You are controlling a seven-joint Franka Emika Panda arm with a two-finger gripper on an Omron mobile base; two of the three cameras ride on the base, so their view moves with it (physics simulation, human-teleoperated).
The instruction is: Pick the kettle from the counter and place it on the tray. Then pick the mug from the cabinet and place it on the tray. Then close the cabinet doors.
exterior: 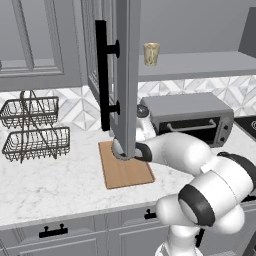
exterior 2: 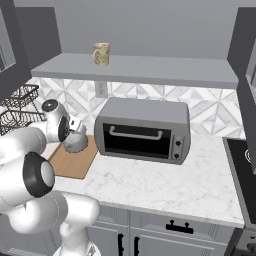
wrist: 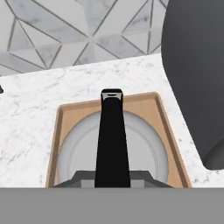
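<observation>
End effector (exterior 2: pixel 75 131) is sitting over the kettle (wrist: pixel 112 151) on the tray (wrist: pixel 162 114), lower centre; grip state cannot be determined. Advise releasing squarely, then lifting straight.

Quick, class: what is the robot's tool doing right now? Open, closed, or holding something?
Tool: at the kettle over the tray; open or closed cannot be told.

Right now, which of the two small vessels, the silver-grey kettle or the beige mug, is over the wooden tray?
The squat silver-grey kettle is, at the gripper, over the light-brown wooden tray. The pale beige mug stands apart, on the grey cabinet shelf.
</observation>
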